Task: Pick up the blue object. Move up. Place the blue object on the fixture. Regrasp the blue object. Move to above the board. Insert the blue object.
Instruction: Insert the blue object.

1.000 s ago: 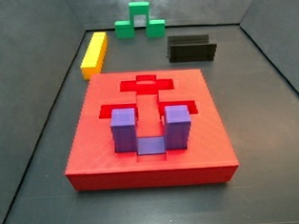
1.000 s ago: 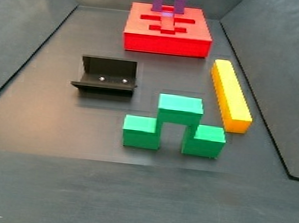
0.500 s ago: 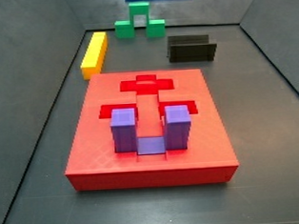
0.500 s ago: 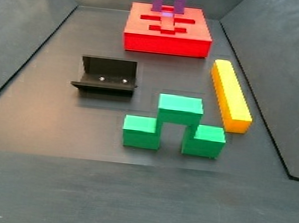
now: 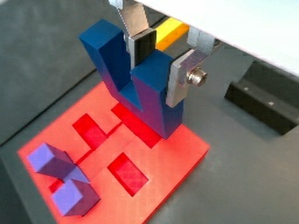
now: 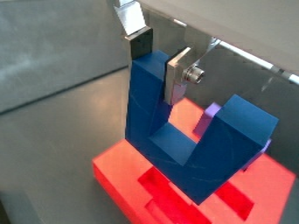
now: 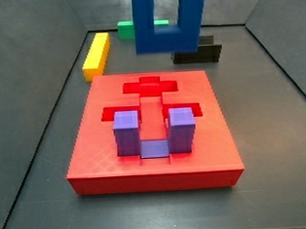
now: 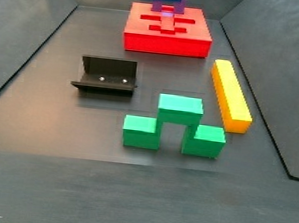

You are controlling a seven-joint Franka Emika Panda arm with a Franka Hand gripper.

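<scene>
In a side view the green block lies nearest, the yellow bar to its right and the empty fixture to its left. Beyond them the board carries the purple block seated in a recess. Above the board hangs the blue object, one leg pinched between the gripper fingers
</scene>
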